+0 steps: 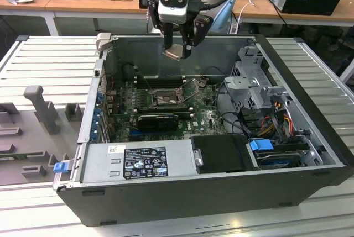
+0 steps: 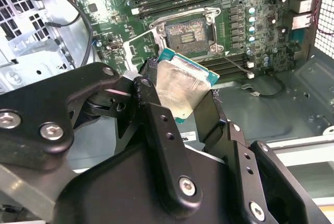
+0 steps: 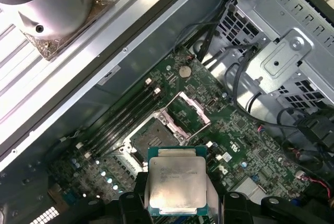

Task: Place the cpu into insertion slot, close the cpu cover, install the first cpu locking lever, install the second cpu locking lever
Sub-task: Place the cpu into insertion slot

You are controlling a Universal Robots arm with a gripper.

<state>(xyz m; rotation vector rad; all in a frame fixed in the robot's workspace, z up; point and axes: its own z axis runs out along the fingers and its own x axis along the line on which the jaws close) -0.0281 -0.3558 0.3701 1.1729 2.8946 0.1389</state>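
Cpu [image 3: 176, 185] sits pinched by its two opposite edges between the fingers of your gripper [image 1: 176, 46], silvery top facing up toward the first wrist view and nothing else touching it. You are carrying it in the air over the open computer case [image 1: 182, 193], up near the case's far wall in the exterior view, well apart from the motherboard [image 1: 207, 116] underneath. Your target, the insertion slot [image 2: 187, 32], lies below the chip and forward of it, bare, with its contact field uncovered. The cpu cover [image 3: 197, 108] stands swung open just beside the slot, so it does not block the way. In the exterior view the chip hangs tilted, while the slot lies flat on the board, so the two faces are not parallel as things stand.
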